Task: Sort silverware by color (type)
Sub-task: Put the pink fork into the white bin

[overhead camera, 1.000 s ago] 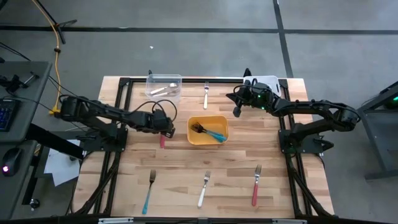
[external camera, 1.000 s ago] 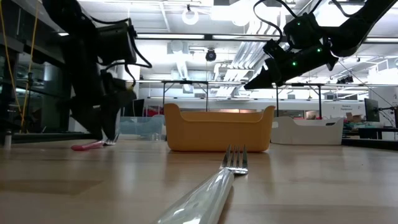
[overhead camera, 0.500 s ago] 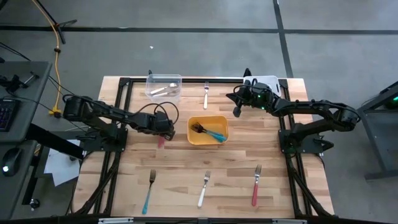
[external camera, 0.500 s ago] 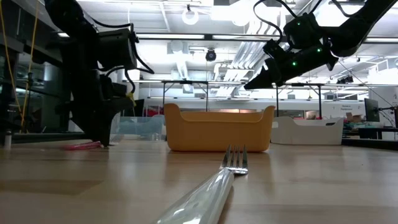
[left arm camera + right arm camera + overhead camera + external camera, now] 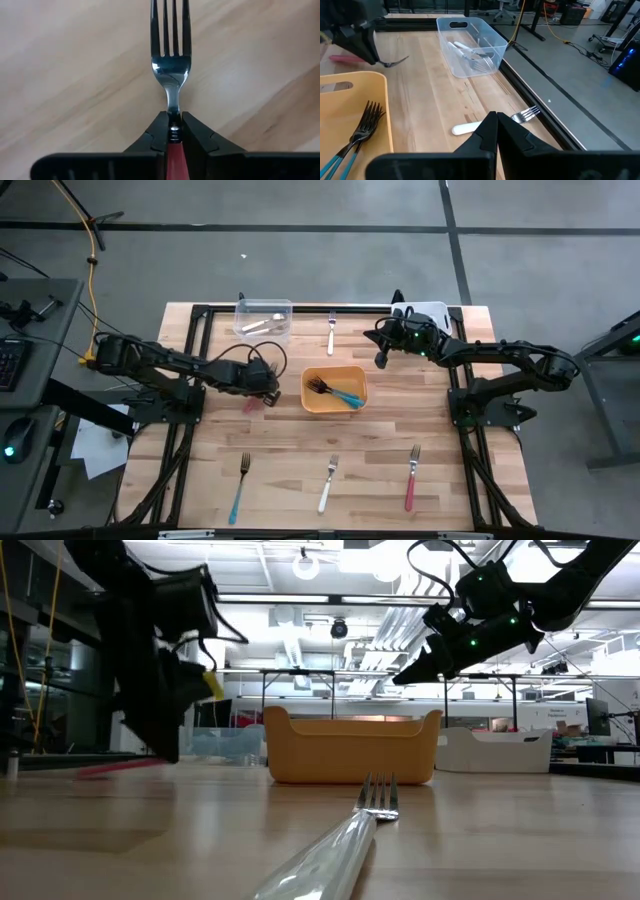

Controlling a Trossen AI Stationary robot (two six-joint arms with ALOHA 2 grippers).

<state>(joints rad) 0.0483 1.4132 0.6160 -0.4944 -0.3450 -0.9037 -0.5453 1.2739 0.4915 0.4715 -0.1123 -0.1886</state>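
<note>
My left gripper (image 5: 262,388) is down at the table left of the yellow bin (image 5: 334,406) and shut on a red-handled fork (image 5: 171,30). The fork's red handle (image 5: 115,768) sticks out level behind the fingers. My right gripper (image 5: 381,360) hangs shut and holds nothing, above the table right of the far white-handled fork (image 5: 331,332). Blue-handled forks (image 5: 345,395) lie in the yellow bin. A blue fork (image 5: 240,487), a white fork (image 5: 328,483) and a red fork (image 5: 411,477) lie flat in a row near the front edge. My left gripper pinches the fork between its two fingers where the metal neck meets the red handle (image 5: 173,131). The fingers come from above, pointing down, one on each side of the neck. The fork lies about level, tines (image 5: 395,62) forward; I cannot tell whether it is clear of the table.
A clear bin (image 5: 264,318) with pale forks stands at the far left edge. A white bin (image 5: 430,312) sits behind my right arm at the far right. Bare wood lies between the yellow bin and the near row.
My left gripper has shut on the red fork's neck. The red handle now shows blurred and has shifted a little toward the table's left edge.
</note>
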